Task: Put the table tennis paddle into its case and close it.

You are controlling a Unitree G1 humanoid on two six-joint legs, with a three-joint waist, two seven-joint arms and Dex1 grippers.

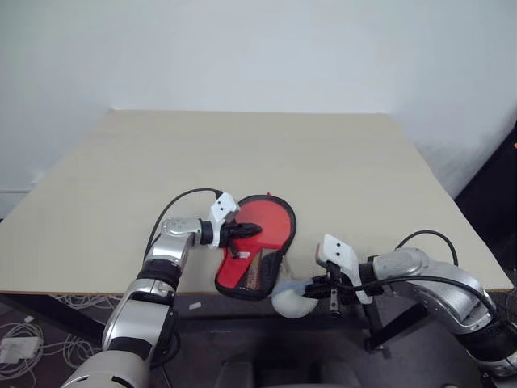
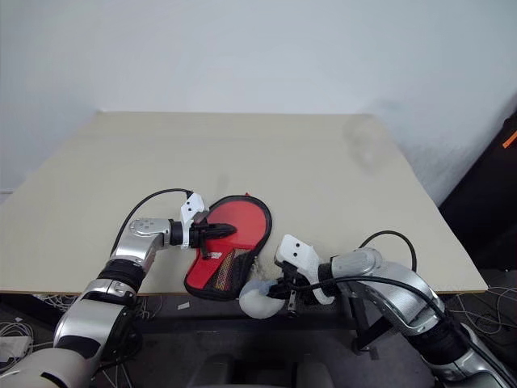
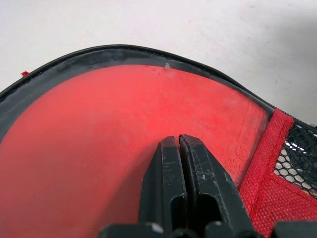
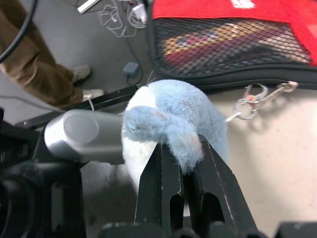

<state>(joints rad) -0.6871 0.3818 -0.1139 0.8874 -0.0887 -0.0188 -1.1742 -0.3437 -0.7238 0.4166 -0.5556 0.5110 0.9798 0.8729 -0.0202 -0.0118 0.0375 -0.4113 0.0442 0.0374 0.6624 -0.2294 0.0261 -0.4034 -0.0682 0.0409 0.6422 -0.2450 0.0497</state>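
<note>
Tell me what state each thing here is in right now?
paddle: lying inside the case, red face up.
case: closed, hanging partly over the table edge.
left gripper: shut, tips over the paddle face.
right gripper: shut on the plush charm.
plush charm: off the table edge, clipped to the case by a keyring.

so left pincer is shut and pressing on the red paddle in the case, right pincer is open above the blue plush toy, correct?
Not quite. The right pincer is shut on the blue plush toy, pinching its fur; the right wrist view shows it. The left pincer is shut on the red paddle in the case, as you said.
</note>
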